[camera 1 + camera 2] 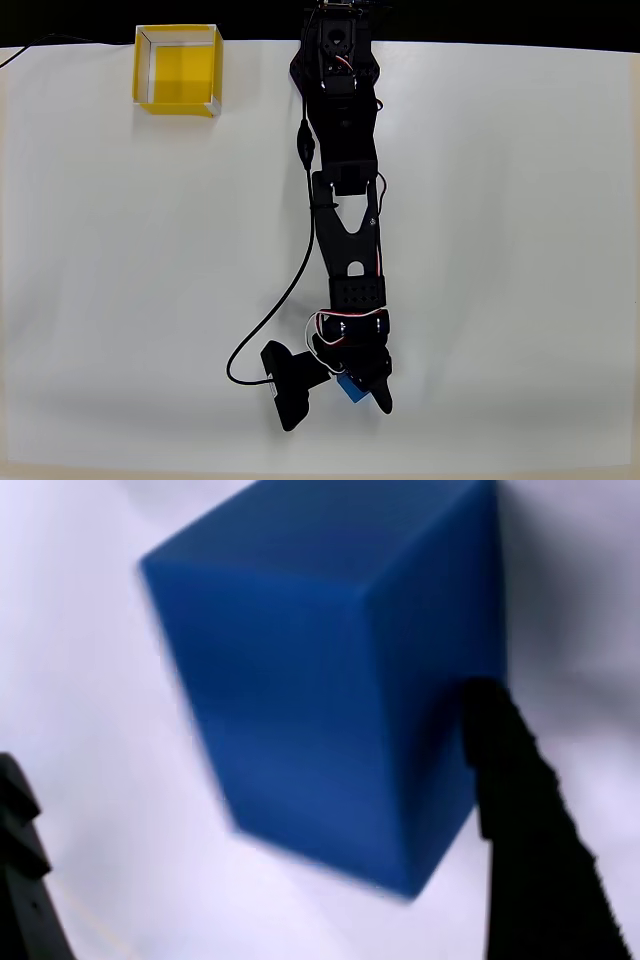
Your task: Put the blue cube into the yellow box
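Observation:
The blue cube (320,690) looms large in the wrist view, resting on the white table between my fingers. My gripper (245,730) is open around it: the right finger (520,810) touches the cube's right face, and the left finger (15,880) stands apart at the lower left. From overhead, only a sliver of the blue cube (349,389) shows under my gripper (353,388) near the table's front edge. The yellow box (180,75) stands open-topped and empty at the far left corner, well away from the gripper.
The black arm (345,200) stretches from its base at the back edge down the middle of the white table (520,250). A black cable (270,320) loops to its left. The table's front edge lies just below the gripper.

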Robot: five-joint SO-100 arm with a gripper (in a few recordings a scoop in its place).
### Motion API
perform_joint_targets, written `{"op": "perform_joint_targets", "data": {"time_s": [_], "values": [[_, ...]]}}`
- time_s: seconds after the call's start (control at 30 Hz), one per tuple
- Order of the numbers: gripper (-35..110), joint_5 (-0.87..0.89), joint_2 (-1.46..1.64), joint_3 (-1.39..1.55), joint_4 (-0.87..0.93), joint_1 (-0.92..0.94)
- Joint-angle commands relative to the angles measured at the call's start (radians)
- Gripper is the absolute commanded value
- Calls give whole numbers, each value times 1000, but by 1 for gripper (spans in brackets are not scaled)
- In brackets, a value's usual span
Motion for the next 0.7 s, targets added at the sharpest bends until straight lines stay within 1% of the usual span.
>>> {"op": "perform_joint_targets", "data": {"time_s": [0.0, 0.17, 0.43, 0.67], "values": [[45, -6, 61, -107, -17, -14], [41, -8, 40, -107, -40, -14], [27, -15, 23, -117, -43, -23], [22, -35, 6, -114, -46, -28]]}}
